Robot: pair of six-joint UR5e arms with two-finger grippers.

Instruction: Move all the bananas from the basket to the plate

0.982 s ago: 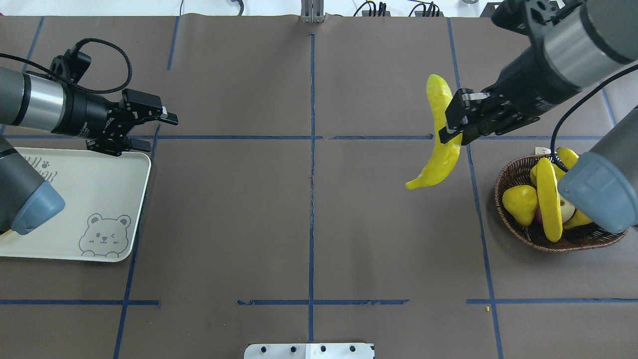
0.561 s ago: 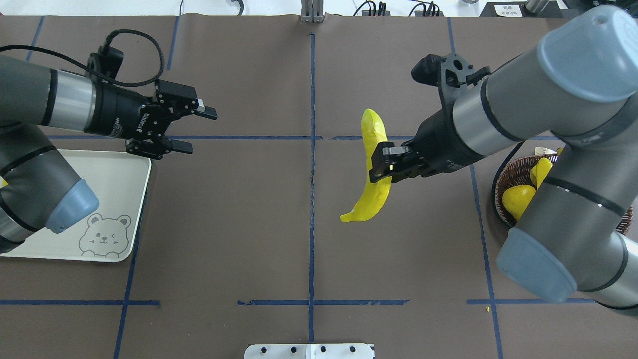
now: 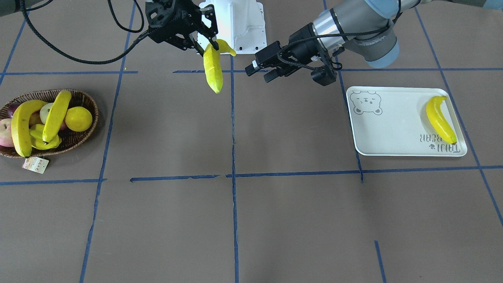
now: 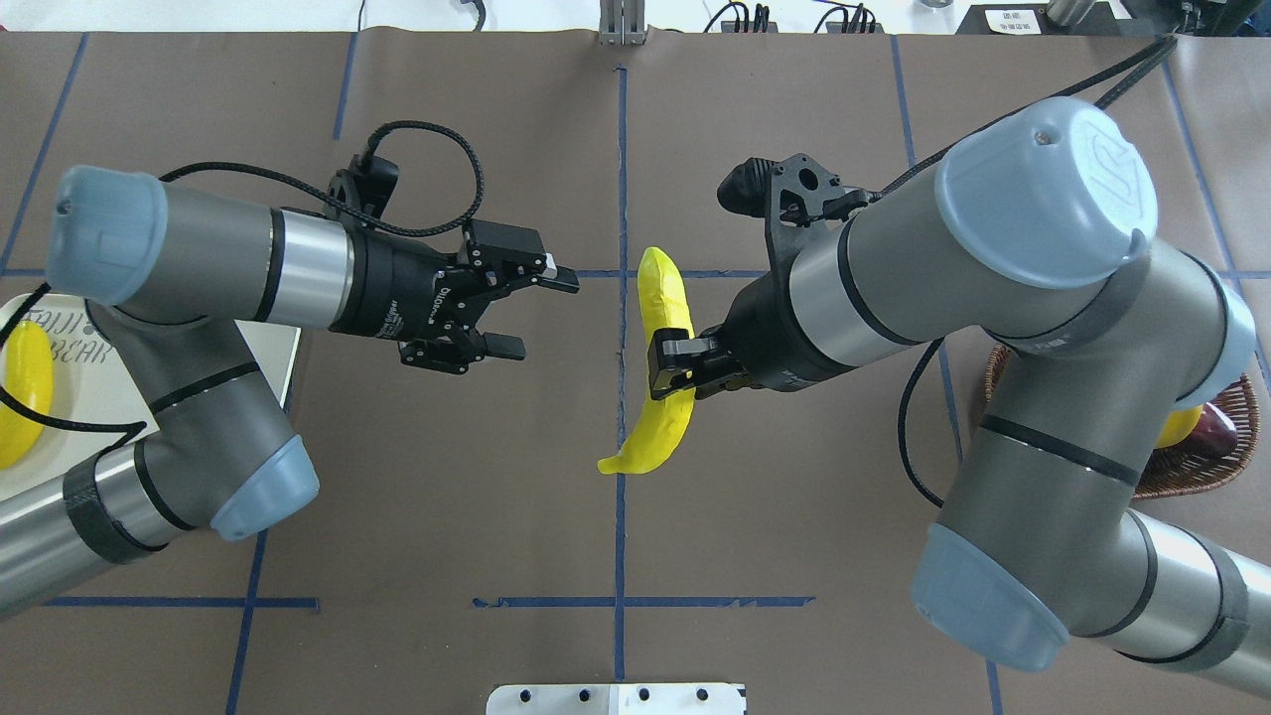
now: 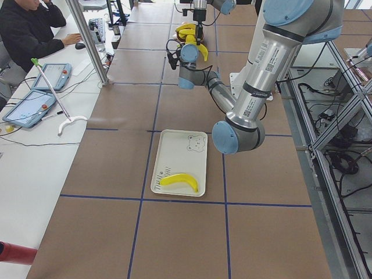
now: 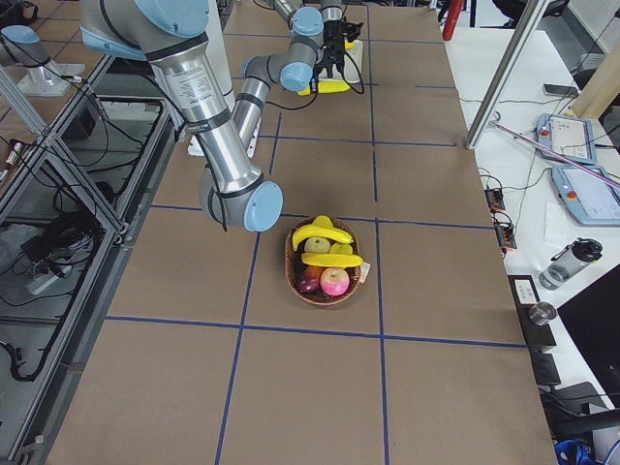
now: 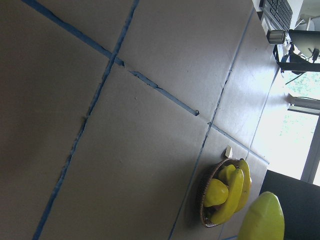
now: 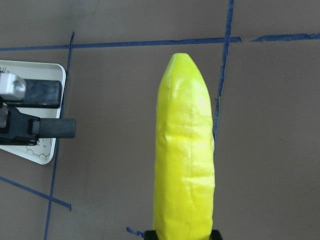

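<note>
My right gripper (image 4: pixel 683 369) is shut on a yellow banana (image 4: pixel 663 298) and holds it in the air over the table's centre line; the banana also shows in the front view (image 3: pixel 213 74) and the right wrist view (image 8: pixel 185 160). My left gripper (image 4: pixel 539 314) is open and empty, just left of that banana, jaws facing it. One banana (image 3: pixel 440 120) lies on the off-white bear plate (image 3: pixel 393 129) at the left end. Two bananas (image 3: pixel 21 125) (image 3: pixel 57 114) lie in the wicker basket (image 3: pixel 94 106) at the right end.
The basket also holds a round yellow fruit (image 3: pixel 78 118), apples and a starfruit, and a paper tag (image 3: pixel 36 165) lies beside it. In the overhead view my right arm hides most of the basket (image 4: pixel 1211 457). Blue tape lines cross the brown table.
My right arm has carried the banana left, from near the basket to the table's centre. My left gripper has moved right from the plate toward it and stays open.
</note>
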